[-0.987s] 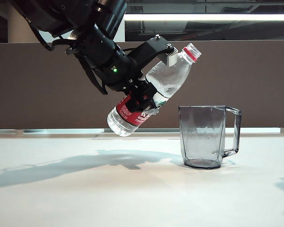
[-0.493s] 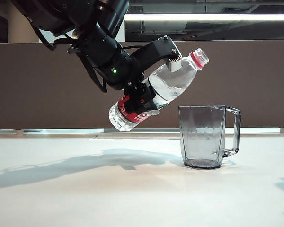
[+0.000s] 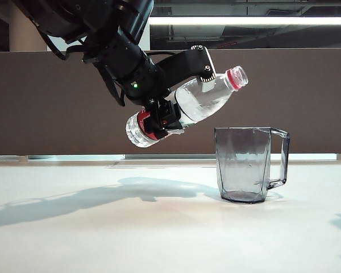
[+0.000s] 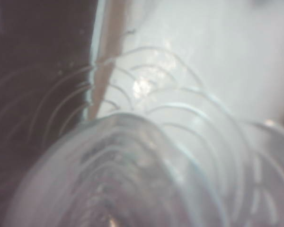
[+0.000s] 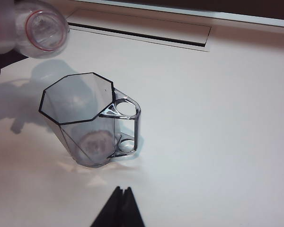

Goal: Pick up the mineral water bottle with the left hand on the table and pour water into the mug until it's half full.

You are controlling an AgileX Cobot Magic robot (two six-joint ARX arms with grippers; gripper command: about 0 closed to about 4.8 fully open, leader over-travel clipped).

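Observation:
My left gripper (image 3: 181,101) is shut on the mineral water bottle (image 3: 200,100) and holds it in the air, up and to the left of the mug (image 3: 248,165). The bottle lies moderately tilted. Its uncapped, red-ringed mouth (image 3: 237,78) points up and to the right, well above the mug's rim. Clear water sits inside the bottle, and no stream shows. The left wrist view is filled by the bottle's blurred ribbed wall (image 4: 132,165). From the right wrist view the mug (image 5: 80,118) looks empty, with the bottle mouth (image 5: 42,30) beyond it. My right gripper (image 5: 122,190) is shut, hovering short of the mug.
The white table (image 3: 102,239) stretches wide around the mug, with the arm's shadow on its left part. A long recessed slot (image 5: 137,30) runs along the table's far edge. A brown partition (image 3: 307,91) stands behind.
The left wrist has rolled, tipping the bottle closer to level. Its base has risen and its mouth has come down toward the mug. The mug and the right gripper have not moved.

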